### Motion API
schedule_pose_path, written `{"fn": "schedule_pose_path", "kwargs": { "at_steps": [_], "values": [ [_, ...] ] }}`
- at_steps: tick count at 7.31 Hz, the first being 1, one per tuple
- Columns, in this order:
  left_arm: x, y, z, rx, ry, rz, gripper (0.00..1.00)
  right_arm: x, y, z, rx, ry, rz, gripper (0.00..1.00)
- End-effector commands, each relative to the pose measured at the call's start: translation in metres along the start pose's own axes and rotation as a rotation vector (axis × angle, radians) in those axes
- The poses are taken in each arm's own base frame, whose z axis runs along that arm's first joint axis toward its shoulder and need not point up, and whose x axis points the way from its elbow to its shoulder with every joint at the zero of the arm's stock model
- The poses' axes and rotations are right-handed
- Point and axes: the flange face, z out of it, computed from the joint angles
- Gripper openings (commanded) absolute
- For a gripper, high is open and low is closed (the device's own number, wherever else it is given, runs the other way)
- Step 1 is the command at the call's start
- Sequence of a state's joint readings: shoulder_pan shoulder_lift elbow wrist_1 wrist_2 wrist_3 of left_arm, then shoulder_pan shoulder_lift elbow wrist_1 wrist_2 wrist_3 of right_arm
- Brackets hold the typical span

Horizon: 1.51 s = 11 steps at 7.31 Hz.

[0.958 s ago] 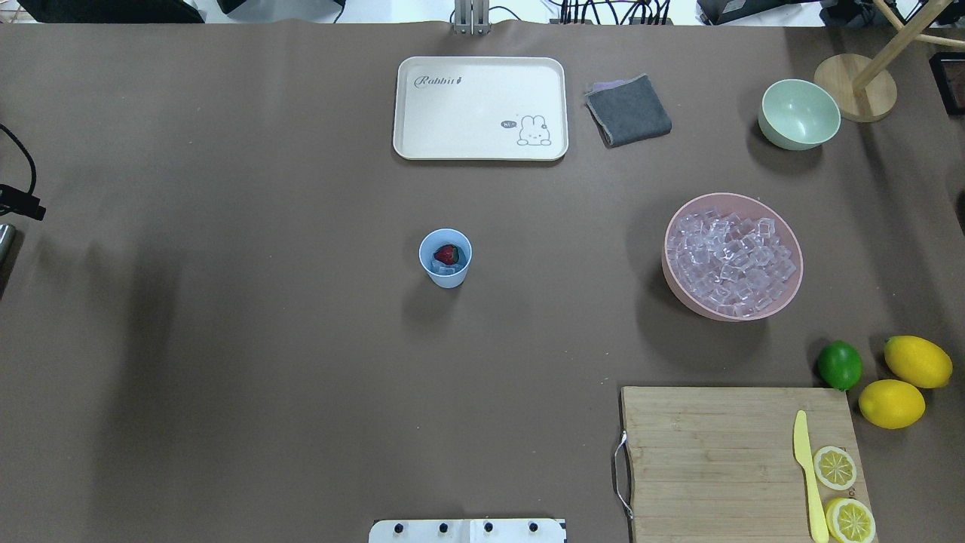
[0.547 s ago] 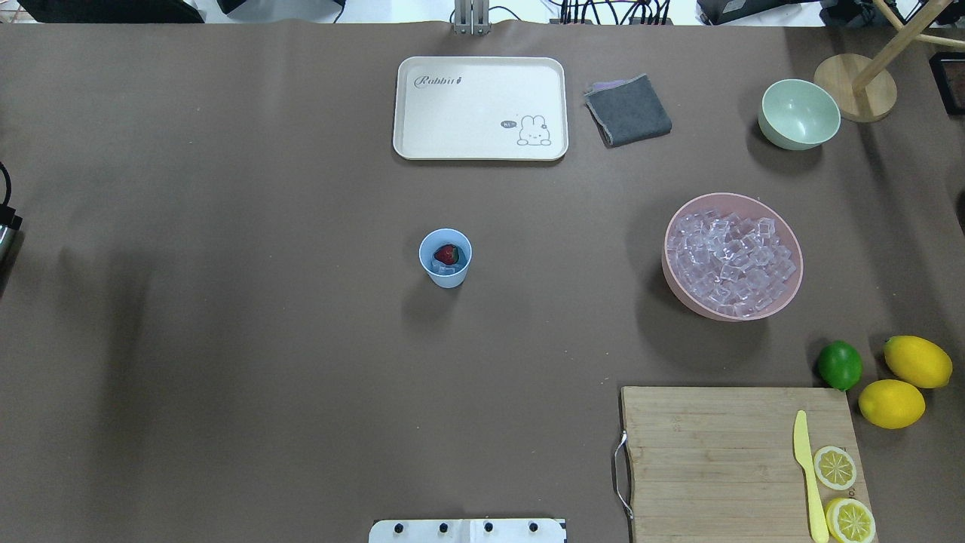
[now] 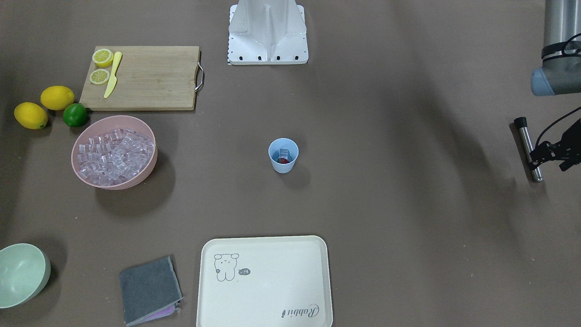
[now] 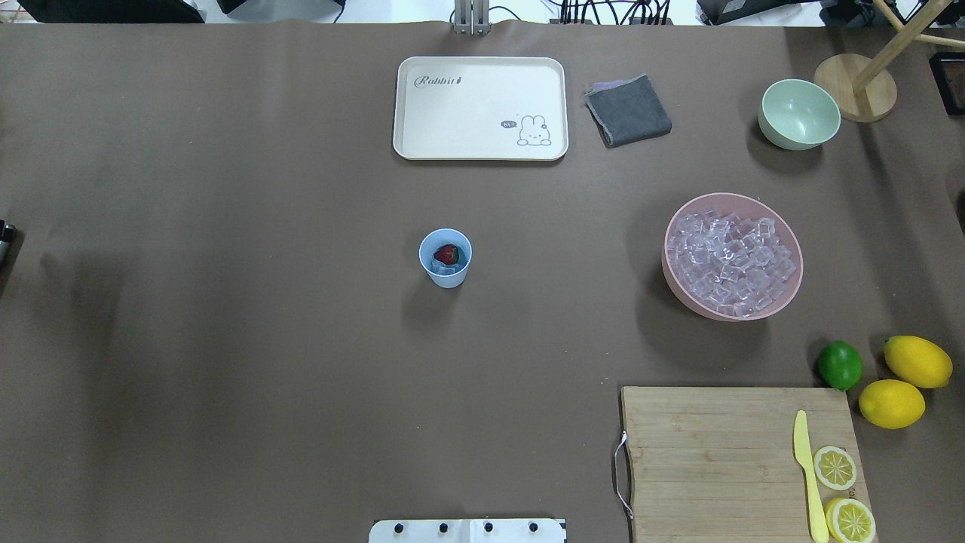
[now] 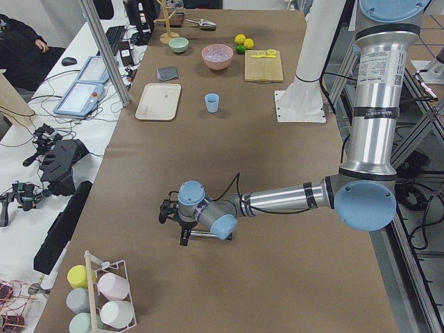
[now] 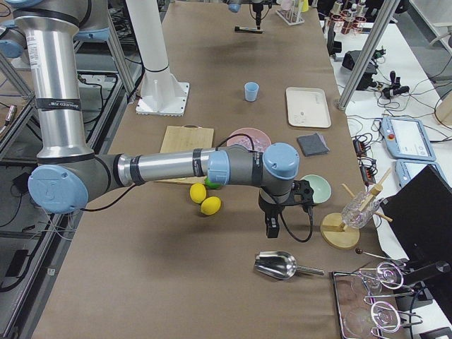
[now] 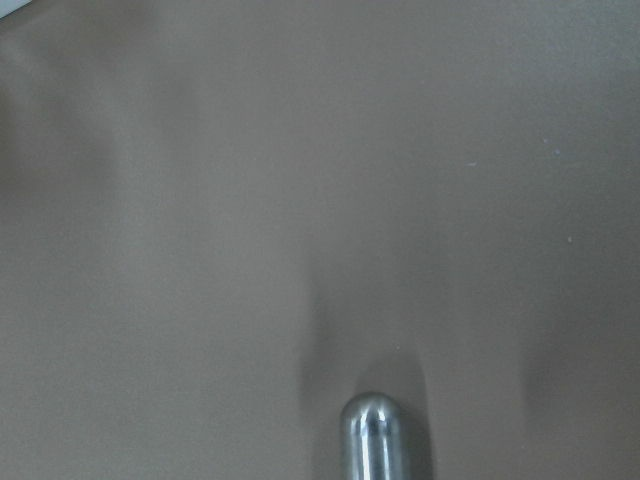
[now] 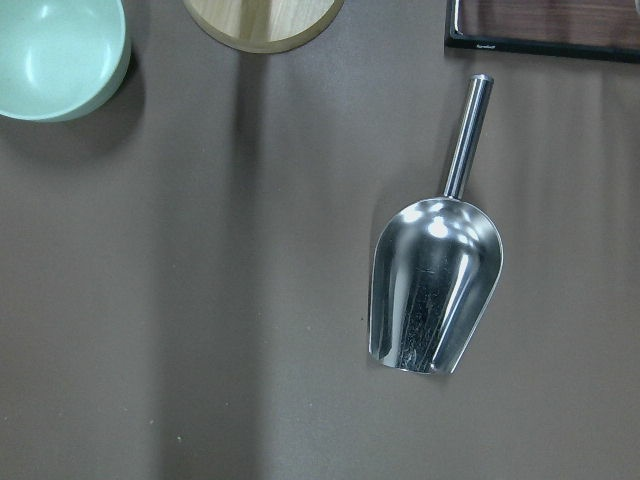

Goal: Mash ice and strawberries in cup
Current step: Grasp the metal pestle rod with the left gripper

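Exterior front-facing: the muddler [image 3: 528, 147] just beside the left pincer [image 3: 542, 154], whose closure cannot be told, is judged being fetched; carriage to the distant cup [image 3: 283, 156] is needed next.

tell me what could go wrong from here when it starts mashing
1. The cup is small and stands free mid-table with nothing steadying it, so pressing down could tip or slide it.
2. The ice and strawberry sit loose inside; cubes may skid aside or pop out.
3. The metal rod is smooth and round, far from the cup; it might slip in a grasp.
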<state>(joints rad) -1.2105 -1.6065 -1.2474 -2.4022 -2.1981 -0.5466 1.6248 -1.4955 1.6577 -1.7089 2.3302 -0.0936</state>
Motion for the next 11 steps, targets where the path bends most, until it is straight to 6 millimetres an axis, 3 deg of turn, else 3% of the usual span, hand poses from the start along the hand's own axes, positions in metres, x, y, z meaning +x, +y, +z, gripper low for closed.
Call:
{"fn": "schedule_pose_path", "kwargs": {
  "at_steps": [1, 5, 6, 7, 8, 10, 11],
  "values": [
    [0.000, 0.006, 0.002, -0.007, 0.022, -0.021, 0.89, -0.001, 0.002, -0.001, 0.002, 0.000, -0.003, 0.99],
    [0.000, 0.027, 0.015, -0.017, 0.038, -0.005, 0.72, 0.001, 0.004, 0.000, 0.000, 0.002, 0.002, 0.99],
    [0.002, 0.032, 0.018, -0.028, 0.039, 0.001, 0.49, 0.001, 0.005, 0.001, -0.001, 0.000, 0.003, 0.99],
    [0.003, 0.032, 0.017, -0.028, 0.039, 0.000, 0.20, 0.001, 0.005, 0.000, 0.001, 0.000, 0.003, 0.99],
    [0.003, 0.032, 0.017, -0.028, 0.041, 0.002, 0.00, 0.002, 0.005, -0.001, 0.002, 0.000, 0.004, 0.99],
    [0.009, 0.027, 0.014, -0.017, 0.047, 0.022, 0.00, 0.001, 0.006, -0.001, 0.003, -0.001, 0.003, 0.99],
    [0.028, 0.015, 0.000, 0.018, 0.072, 0.055, 0.00, 0.002, 0.007, -0.004, 0.008, -0.004, 0.005, 0.99]
  ]
}}
